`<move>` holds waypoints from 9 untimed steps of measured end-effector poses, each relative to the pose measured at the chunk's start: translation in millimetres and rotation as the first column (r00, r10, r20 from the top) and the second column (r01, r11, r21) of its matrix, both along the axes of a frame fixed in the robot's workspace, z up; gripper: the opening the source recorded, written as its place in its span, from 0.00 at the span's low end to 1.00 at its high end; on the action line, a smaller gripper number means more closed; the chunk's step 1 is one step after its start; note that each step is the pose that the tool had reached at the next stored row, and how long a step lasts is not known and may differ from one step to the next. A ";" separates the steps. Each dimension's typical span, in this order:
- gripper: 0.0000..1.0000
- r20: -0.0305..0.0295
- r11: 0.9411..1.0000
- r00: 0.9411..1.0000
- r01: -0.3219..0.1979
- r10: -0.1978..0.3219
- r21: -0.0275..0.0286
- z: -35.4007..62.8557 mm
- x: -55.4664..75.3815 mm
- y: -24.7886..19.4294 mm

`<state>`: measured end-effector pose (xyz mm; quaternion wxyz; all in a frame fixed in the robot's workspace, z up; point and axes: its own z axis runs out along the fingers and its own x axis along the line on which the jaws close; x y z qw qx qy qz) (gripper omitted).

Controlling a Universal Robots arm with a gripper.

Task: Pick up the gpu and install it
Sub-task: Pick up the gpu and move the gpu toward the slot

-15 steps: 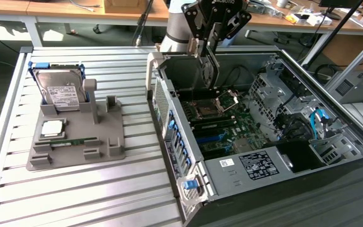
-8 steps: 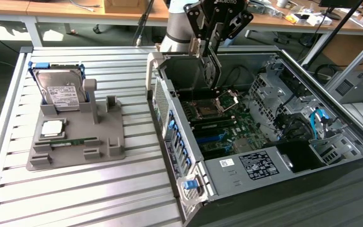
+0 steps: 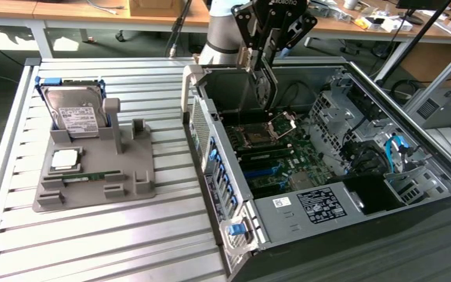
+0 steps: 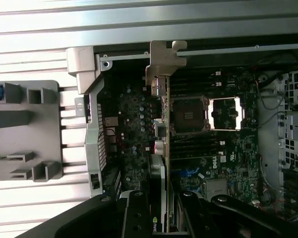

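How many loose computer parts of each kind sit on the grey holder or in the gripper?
hard drive: 1, upright on the grey holder
RAM stick: 1, on the holder
square silver chip: 1, on the holder
gpu: 1, held by the gripper
Total: 4

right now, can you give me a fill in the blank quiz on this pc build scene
1. The gripper is shut on the ___, held on edge over the motherboard.
2. The tray sits to the exterior view's ___ of the case.
3. On the tray, the hard drive stands up while the green ___ lies flat.
Missing words: gpu; left; RAM stick.
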<state>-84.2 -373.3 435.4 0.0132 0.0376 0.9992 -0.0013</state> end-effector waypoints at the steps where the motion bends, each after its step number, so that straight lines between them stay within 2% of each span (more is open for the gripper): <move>1: 0.27 0.000 1.000 1.000 0.000 0.000 0.000 0.0 0.5 0.0; 9: 0.27 0.000 1.000 1.000 0.000 0.000 0.000 -0.1 5.5 0.0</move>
